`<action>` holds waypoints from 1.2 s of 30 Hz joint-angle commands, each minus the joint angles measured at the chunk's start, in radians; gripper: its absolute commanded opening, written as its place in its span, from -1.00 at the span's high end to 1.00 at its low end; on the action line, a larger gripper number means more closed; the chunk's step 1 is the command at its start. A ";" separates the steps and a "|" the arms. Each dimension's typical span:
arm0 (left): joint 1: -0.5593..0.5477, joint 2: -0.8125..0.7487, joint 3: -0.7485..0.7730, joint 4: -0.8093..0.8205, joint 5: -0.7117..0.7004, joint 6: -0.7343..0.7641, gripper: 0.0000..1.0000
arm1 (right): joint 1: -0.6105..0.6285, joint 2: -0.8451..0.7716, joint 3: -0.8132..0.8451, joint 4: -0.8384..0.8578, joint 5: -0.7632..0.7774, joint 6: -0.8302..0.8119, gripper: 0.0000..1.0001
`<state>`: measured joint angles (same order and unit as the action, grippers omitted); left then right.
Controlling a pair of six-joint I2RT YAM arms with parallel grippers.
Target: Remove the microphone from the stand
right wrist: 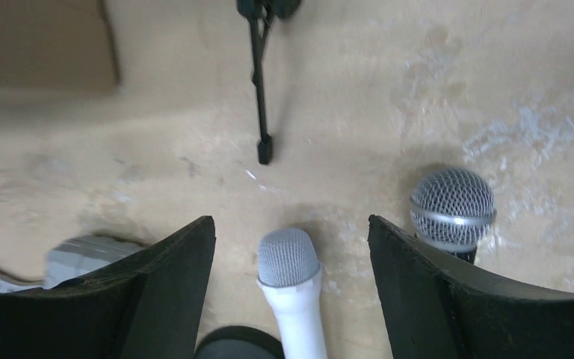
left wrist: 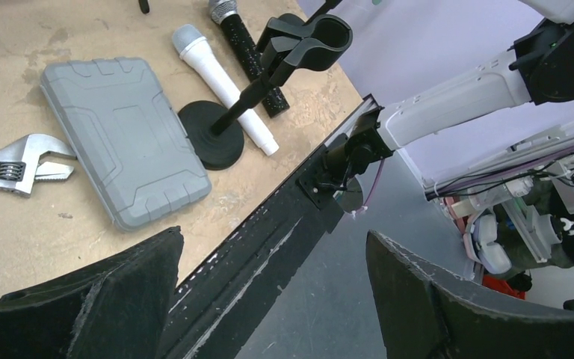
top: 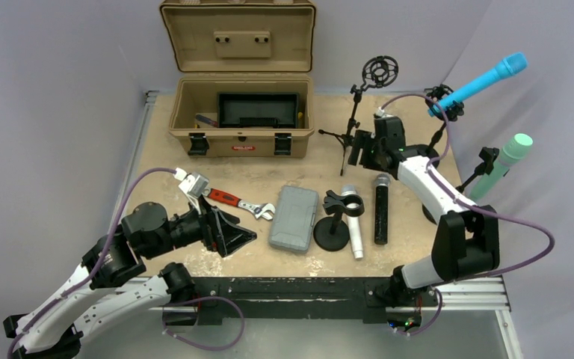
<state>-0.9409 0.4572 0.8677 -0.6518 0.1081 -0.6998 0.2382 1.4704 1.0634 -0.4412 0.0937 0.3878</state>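
Note:
A blue microphone (top: 482,81) sits tilted in a clip stand at the back right. A green microphone (top: 504,161) sits in a second clip stand at the right edge. A white microphone (top: 353,224) and a black microphone (top: 381,209) lie flat on the table. Beside them is a round-base stand (top: 334,224) with an empty clip. My right gripper (right wrist: 291,232) is open and hovers above the white microphone's head (right wrist: 291,277), touching nothing. The black microphone's head (right wrist: 452,206) is just outside its right finger. My left gripper (top: 243,238) is open and empty near the table's front edge.
An open tan toolbox (top: 241,112) stands at the back. A red-handled wrench (top: 232,200) and a grey case (top: 294,218) lie left of the empty stand. A tripod stand with an empty shock mount (top: 359,105) stands behind my right gripper.

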 commanded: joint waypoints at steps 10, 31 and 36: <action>0.001 0.003 0.034 0.042 0.015 -0.051 -0.77 | -0.203 -0.053 -0.171 0.853 -0.568 0.393 -0.29; 0.001 0.021 0.045 0.035 0.022 -0.074 -0.74 | -0.337 0.203 -0.120 1.084 -0.791 0.237 -0.08; 0.001 0.047 0.059 0.038 0.038 -0.073 -0.73 | -0.343 0.245 -0.091 1.069 -0.873 0.103 -0.05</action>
<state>-0.9409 0.4835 0.8822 -0.6518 0.1261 -0.7670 -0.1040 1.7081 0.9337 0.6136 -0.6796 0.6304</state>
